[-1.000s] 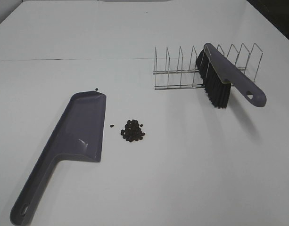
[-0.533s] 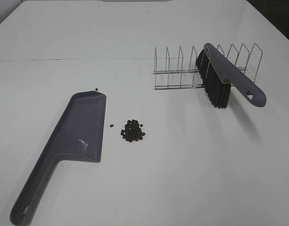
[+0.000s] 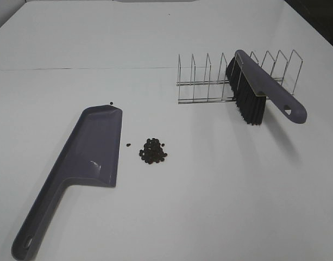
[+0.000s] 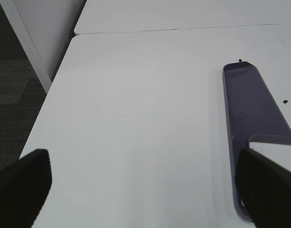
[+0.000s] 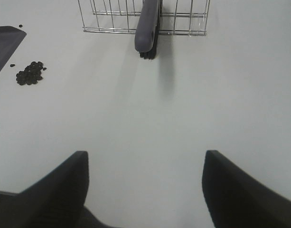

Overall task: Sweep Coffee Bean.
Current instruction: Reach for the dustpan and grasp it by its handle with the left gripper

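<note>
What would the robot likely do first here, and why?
Probably the right gripper should reach for the brush propped in the wire rack: its jaws are open and empty, and the coffee beans lie unswept beside the dustpan.

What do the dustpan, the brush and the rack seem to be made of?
Dustpan: probably moulded plastic, purple-grey, with a glossy highlight. Brush: similar plastic back, dark bristles. Rack: thin silvery wire, likely metal.

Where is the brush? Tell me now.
In the exterior high view, the brush sits right of centre, leaning in the wire rack, apart from the coffee bean pile and dustpan.
</note>
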Controlling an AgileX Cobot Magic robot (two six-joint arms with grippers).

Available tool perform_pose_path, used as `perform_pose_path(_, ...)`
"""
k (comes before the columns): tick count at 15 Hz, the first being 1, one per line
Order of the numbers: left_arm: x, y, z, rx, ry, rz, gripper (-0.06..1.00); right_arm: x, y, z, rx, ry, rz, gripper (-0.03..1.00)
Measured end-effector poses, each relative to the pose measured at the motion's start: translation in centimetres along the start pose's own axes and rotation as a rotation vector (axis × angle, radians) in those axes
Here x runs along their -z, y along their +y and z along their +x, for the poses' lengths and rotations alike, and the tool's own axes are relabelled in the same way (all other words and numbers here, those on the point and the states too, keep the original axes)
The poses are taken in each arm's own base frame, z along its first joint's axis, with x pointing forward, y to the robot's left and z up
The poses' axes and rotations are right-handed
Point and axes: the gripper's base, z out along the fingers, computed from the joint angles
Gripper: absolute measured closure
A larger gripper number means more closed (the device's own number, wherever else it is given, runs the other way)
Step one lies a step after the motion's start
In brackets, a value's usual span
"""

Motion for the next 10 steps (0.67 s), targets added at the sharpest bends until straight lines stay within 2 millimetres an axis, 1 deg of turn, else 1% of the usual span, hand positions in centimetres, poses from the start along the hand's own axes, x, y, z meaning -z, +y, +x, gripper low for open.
perform_pose_path(10,0.0,0.0,0.0,0.0,0.0,0.0,-0.01,0.0,0.0,0.0,0.0,0.0,0.0,0.38)
